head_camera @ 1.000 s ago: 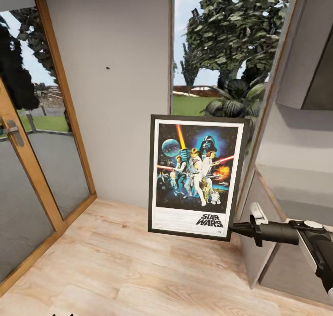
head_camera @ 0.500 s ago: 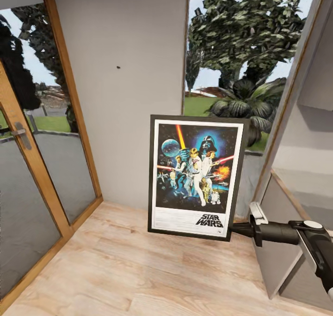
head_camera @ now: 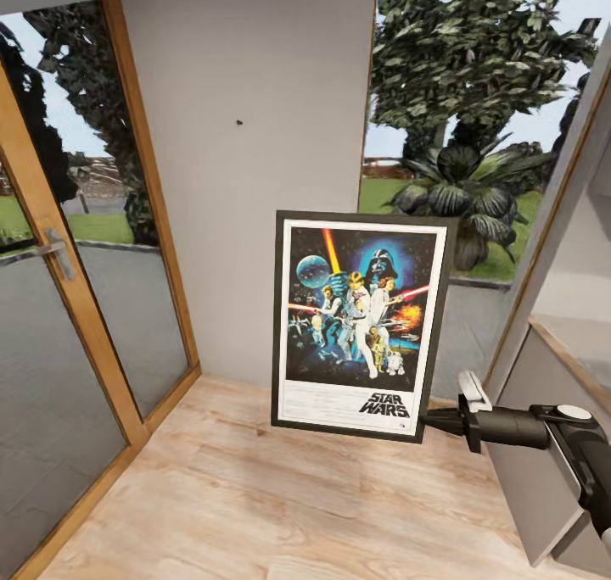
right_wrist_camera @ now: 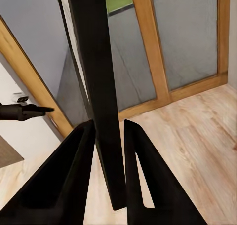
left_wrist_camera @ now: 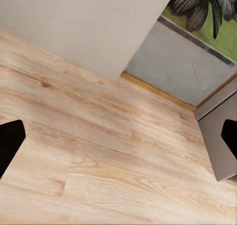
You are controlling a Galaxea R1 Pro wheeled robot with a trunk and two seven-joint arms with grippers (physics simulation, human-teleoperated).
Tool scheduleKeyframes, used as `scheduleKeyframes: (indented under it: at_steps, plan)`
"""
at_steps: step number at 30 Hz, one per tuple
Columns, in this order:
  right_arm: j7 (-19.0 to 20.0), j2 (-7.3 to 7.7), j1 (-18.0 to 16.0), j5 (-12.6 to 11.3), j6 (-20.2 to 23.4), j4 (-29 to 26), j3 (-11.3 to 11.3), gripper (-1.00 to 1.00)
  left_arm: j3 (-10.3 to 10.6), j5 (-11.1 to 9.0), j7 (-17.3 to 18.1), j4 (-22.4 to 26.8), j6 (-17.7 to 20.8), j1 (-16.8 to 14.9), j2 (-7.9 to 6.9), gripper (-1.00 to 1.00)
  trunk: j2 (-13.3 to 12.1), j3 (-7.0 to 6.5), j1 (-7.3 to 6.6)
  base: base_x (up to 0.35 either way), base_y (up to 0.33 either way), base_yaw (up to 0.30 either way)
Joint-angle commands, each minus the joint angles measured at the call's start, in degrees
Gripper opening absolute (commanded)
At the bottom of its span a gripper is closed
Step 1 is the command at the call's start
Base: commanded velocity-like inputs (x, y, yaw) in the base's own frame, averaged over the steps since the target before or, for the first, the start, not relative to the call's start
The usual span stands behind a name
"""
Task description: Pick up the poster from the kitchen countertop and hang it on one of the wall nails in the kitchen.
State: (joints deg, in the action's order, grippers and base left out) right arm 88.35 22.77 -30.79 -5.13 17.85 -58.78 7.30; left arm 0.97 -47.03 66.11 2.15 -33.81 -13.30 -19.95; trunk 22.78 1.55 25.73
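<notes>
In the head view, the poster is held upright above the wood floor by its lower right corner, pinched by the right gripper, beside a grey wall bearing a nail.

In the left wrist view, the left gripper's fingertips are spread wide over the floor, nothing between them.

In the right wrist view, both fingers are pressed against the poster's black edge.

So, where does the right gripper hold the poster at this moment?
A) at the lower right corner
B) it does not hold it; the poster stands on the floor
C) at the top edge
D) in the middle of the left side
A: in the head view the right gripper meets the poster at its lower right corner, and the right wrist view shows both fingers closed on the thin black frame edge.
</notes>
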Motion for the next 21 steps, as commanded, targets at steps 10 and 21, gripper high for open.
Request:
scheduleKeyframes:
  at_steps: [10, 21]
  plan:
    - [0.33, 0.02, -0.06, -0.11, 0.78, -0.02, 0.00, -1.00, 0.17, -0.17, 0.16, -0.05, -0.19, -0.06, -0.01, 1.00, 0.14, 0.14, 0.05, 0.146, 0.330, 0.000]
    - [0.33, 0.00, -0.06, -0.13, 0.78, -0.02, 0.00, -1.00, 0.17, -0.17, 0.16, -0.05, -0.18, -0.06, -0.01, 1.00, 0.14, 0.14, 0.05, 0.145, 0.330, 0.000]
